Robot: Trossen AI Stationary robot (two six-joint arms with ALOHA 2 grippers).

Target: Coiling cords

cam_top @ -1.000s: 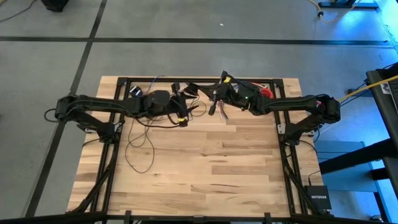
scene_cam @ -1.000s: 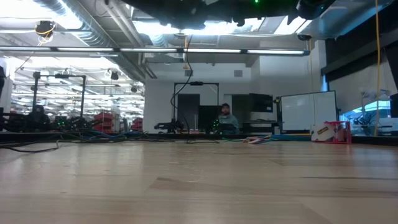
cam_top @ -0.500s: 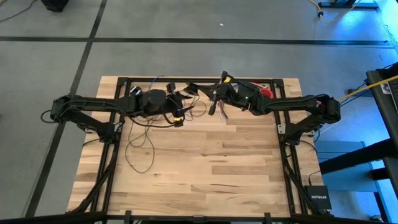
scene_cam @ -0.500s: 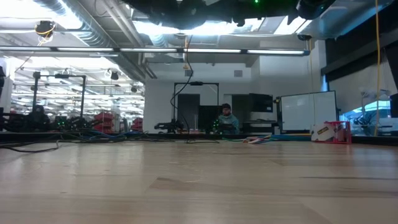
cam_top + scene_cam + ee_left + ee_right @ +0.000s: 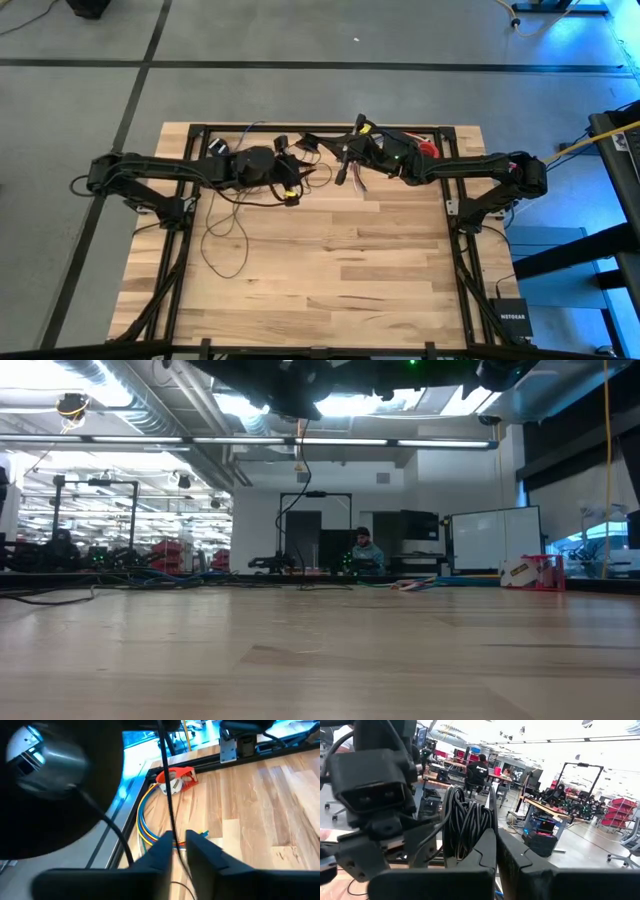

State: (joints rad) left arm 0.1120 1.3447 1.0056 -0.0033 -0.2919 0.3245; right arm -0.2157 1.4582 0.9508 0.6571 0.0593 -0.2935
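The left gripper [image 5: 291, 194] has barely moved near the far edge of the light wooden plank tabletop [image 5: 340, 280] since half a second ago, and its jaws have drawn in from a wide spread to a narrow gap. In the left wrist view those jaws stand nearly closed around a strand of the thin dark brown-black cord [image 5: 167, 795], which rises straight up between them. Whether the strand is truly pinched cannot be told.

From above, the rest of that cord trails off the left gripper and falls in loose loops [image 5: 226, 238] across the left half of the tabletop, near the left edge. A further tangle of it lies under the left gripper by the far edge.

The right gripper [image 5: 342, 172] hangs above the far edge at the middle, just beside the left one. Its jaws are pressed together, and in the right wrist view a bundle of coiled dark cord [image 5: 468, 822] hangs just beyond them; the hold itself does not show.

Near the far right corner sits an orange-red tape dispenser [image 5: 176, 779], with a run of blue and yellow cables [image 5: 143, 820] lying along the tabletop's edge beside it.

In the low view a person [image 5: 364, 547] sits far off in the room behind the tabletop.
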